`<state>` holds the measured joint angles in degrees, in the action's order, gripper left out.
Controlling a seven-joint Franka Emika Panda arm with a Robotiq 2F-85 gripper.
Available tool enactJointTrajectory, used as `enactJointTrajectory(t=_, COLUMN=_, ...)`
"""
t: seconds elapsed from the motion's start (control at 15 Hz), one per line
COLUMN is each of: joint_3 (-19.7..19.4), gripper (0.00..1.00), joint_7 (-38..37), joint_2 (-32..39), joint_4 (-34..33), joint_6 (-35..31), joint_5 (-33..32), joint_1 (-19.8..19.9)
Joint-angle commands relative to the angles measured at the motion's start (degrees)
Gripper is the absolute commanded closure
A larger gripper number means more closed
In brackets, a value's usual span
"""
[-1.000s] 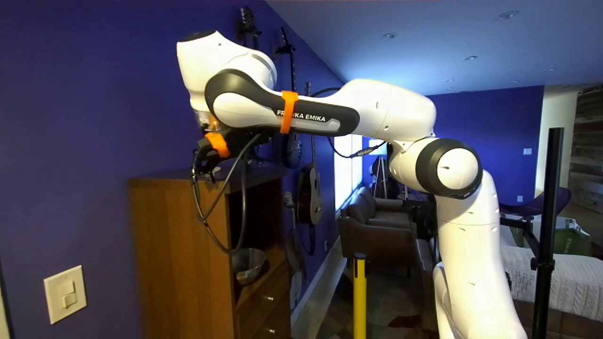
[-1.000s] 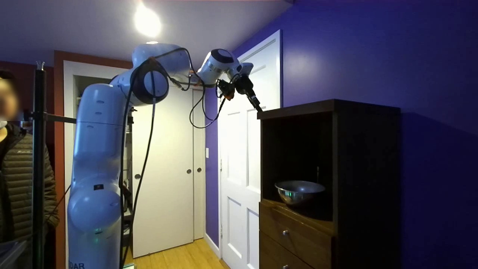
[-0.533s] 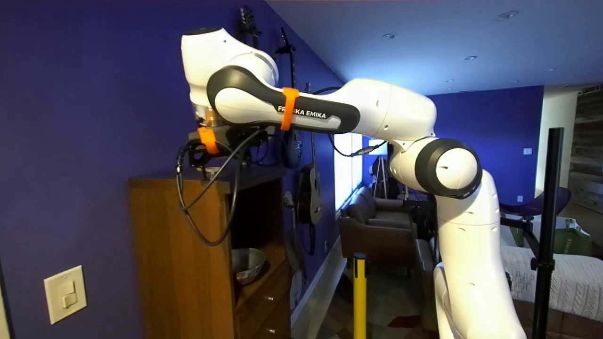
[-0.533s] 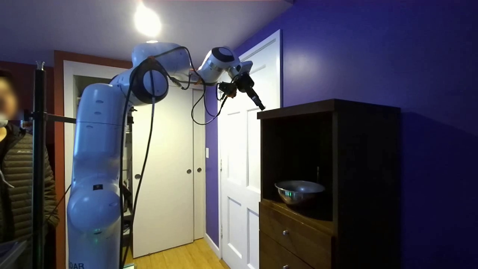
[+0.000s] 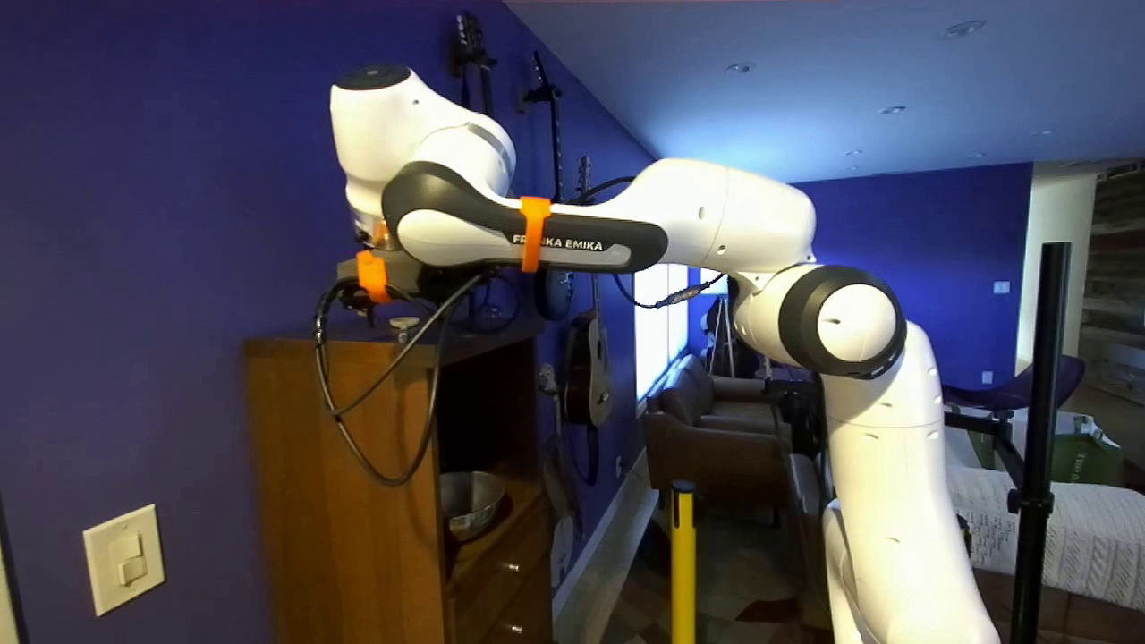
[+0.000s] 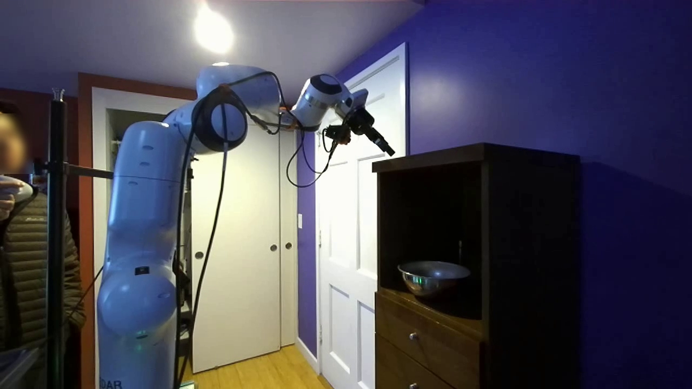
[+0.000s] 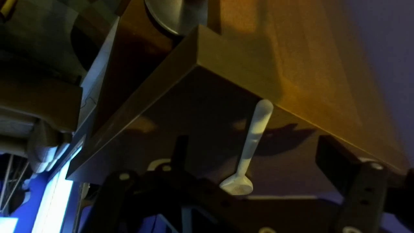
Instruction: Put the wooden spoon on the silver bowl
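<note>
Two black fingers (image 7: 336,163) of the black Robotiq gripper (image 7: 253,147) stand spread wide in the wrist view, one left, one right. One pale wooden spoon (image 7: 254,140) lies ungripped on the top of the tall brown wooden cabinet (image 5: 344,483), visible in the gap between them. Rounded end nearer the gripper; handle running to the far edge of the top in that view. Overhang of the handle: cannot tell.

In an exterior view the gripper hangs tilted, down and to the right, by the left end of the cabinet top; contact cannot be made out.

Round silver metal bowl (image 6: 434,278) sits upright in the open compartment beneath, above two brown drawers (image 6: 432,346) with small knobs, well apart from the spoon.

White robot arm with black joint covers (image 5: 760,224) extends from the right in an exterior view, two orange straps (image 5: 535,234) around it, black cables (image 5: 386,483) looping below the wrist. Brown sofa (image 5: 720,447) far behind. Person (image 6: 32,259) in a brown quilted jacket, face blurred, at the left edge in an exterior view.
</note>
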<state>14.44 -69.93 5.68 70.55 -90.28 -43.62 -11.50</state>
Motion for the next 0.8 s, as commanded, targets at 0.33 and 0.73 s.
enactJointTrajectory(t=0.33, joint_3=0.25, gripper=0.54, joint_7=-0.01, joint_2=3.0, joint_4=-0.2, joint_6=1.41, joint_5=-3.95, joint_1=-0.7)
enactJointTrajectory(t=0.73, joint_3=0.24, gripper=0.94, joint_7=-0.55, joint_2=3.36, joint_4=-1.76, joint_6=3.61, joint_5=-3.26, joint_1=-0.98)
